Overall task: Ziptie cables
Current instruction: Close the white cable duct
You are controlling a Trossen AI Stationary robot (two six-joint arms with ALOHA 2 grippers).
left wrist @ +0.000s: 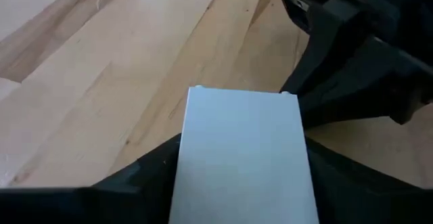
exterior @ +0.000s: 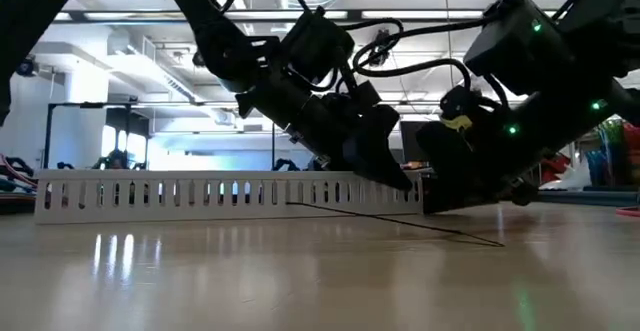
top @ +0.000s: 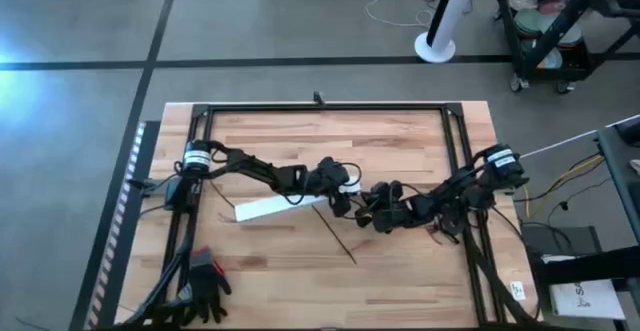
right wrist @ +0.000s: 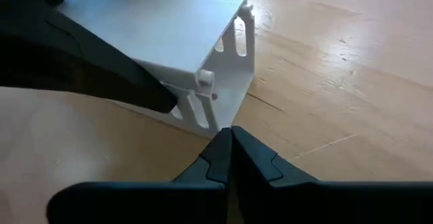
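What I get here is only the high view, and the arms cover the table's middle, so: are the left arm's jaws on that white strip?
Observer: Yes. In the left wrist view the white strip fills the gap between the jaws of the left gripper.
Operator: And the right arm?
Observer: The right gripper has its jaws shut together with nothing between them, tips just short of the strip's end.
Operator: Is the strip flat?
Observer: No. The low view shows it has an upright side wall with a row of slots, resting on the table.
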